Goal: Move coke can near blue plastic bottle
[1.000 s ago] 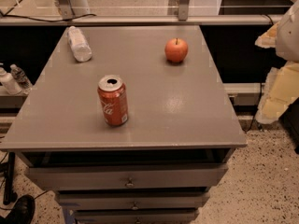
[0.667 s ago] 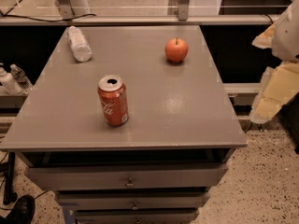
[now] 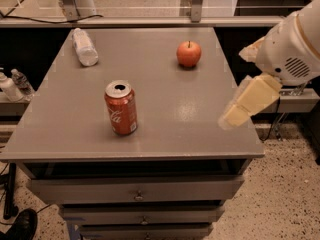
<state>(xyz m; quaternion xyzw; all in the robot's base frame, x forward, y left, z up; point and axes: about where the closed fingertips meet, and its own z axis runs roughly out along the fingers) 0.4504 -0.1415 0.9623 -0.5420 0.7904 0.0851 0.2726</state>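
Note:
The coke can point(image 3: 120, 108) stands upright on the grey table point(image 3: 165, 134), front left of centre. It is red with white script and an open silver top. The blue plastic bottle point(image 3: 84, 47) lies on its side near the table's far left corner, well apart from the can. My gripper point(image 3: 247, 103) hangs over the table's right edge, far to the right of the can and holding nothing that shows. The white arm housing point(image 3: 292, 44) is above and behind it.
An orange-red apple point(image 3: 189, 53) sits at the far right of the table. Drawers point(image 3: 137, 194) are under the tabletop. Small bottles point(image 3: 12, 84) stand on a low shelf to the left. A speckled floor lies to the right.
My arm and gripper have moved left, from beside the table to over its right edge. The can, bottle and apple have not moved.

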